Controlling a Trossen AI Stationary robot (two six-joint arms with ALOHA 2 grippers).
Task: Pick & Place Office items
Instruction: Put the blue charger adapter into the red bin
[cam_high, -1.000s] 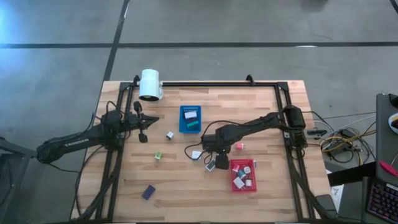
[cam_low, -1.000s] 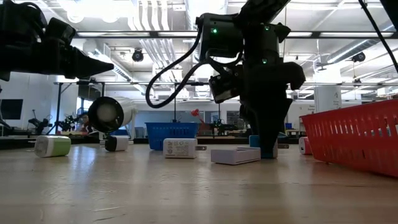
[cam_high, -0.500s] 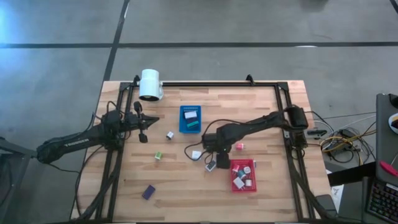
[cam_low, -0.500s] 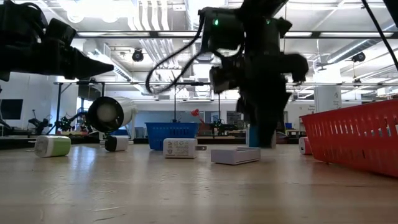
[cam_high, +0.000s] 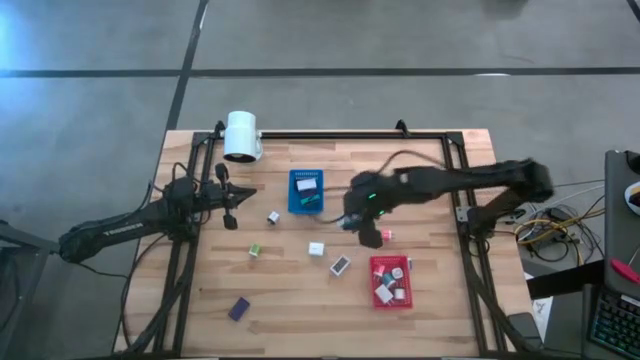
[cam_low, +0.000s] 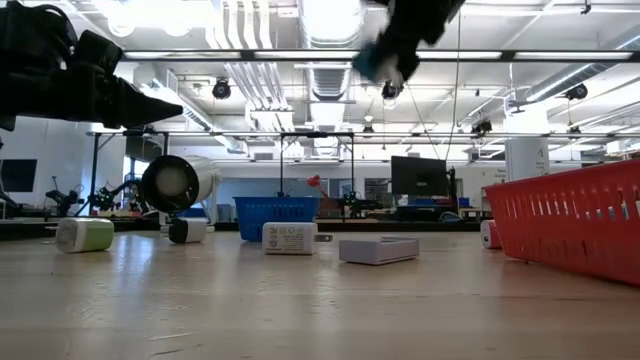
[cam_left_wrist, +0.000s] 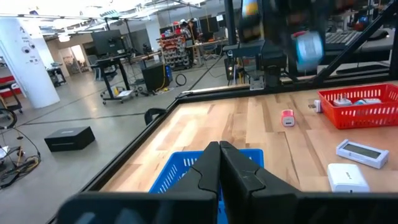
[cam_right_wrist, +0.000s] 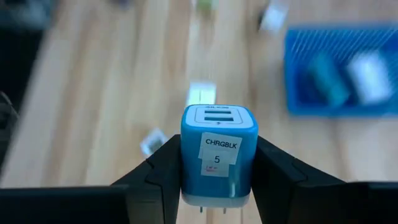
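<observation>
Your right gripper (cam_right_wrist: 217, 186) has lifted off the table since a second ago, jaws clamped on the blue charger block (cam_right_wrist: 218, 154), now in the air near the blue tray (cam_high: 306, 191). The white flat piece (cam_high: 341, 265) it hovered over stays beside the red tray (cam_high: 391, 281). Your left gripper (cam_left_wrist: 219, 163) waits closed at the table's left.

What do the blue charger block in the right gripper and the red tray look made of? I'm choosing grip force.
The blue charger block looks like smooth, slightly glossy moulded plastic: rounded corners, soft sheen, a paper label stuck on. The red tray looks like rigid plastic mesh, its wall an open grid. Both are judged by look only.
</observation>
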